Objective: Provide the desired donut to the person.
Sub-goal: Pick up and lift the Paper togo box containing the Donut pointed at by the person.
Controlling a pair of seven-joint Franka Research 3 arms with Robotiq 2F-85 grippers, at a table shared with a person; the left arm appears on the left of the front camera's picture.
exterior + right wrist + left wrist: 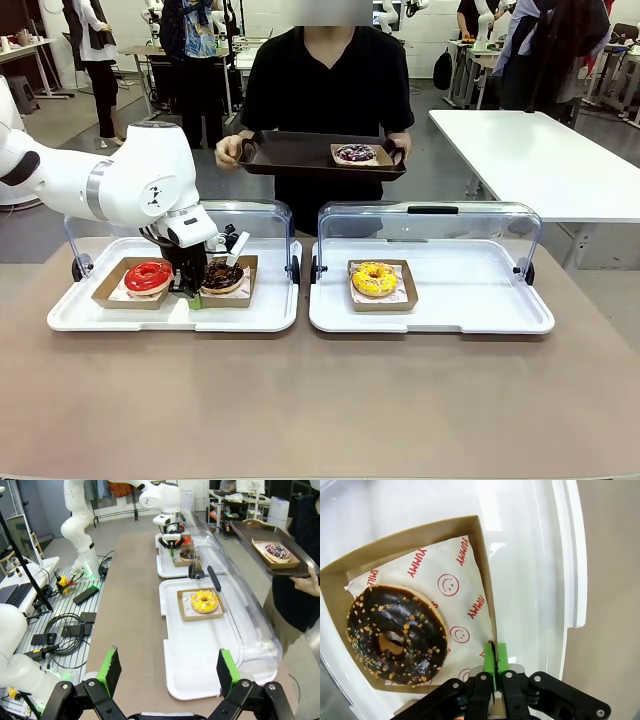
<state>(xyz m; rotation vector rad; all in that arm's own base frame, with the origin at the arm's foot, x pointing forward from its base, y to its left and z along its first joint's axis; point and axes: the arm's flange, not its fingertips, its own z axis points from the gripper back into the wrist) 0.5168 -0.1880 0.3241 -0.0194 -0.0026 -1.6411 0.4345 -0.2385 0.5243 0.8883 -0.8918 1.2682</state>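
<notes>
The left hand (190,287) is pressed together on the thin wall of a cardboard box (420,535), near one corner, and pinches this wall between its green pads (501,655). The right hand (167,672) is spread wide and holds nothing; it hangs over the counter (320,400), before the near end of a white tray.

The brown counter lies under both hands. Beyond the left hand, on the far side, stands the person (325,80), holding a dark tray (290,155) by its two ends; on it sits a small box with a purple donut (355,153).

Directly under the left hand is the first white tray (70,318). The second white tray (480,318) lies to its right, just beside the first. Each tray has a clear cover (250,212) standing open at its far edge, so this cover is between the left hand and the person.

The chocolate donut (395,632), with nut crumbs, lies in the pinched box on printed paper (455,580), near the pads but apart from them. The red donut (148,276) sits in its own box close on the hand's other side. The yellow donut (375,279) is well apart, on the second tray.
</notes>
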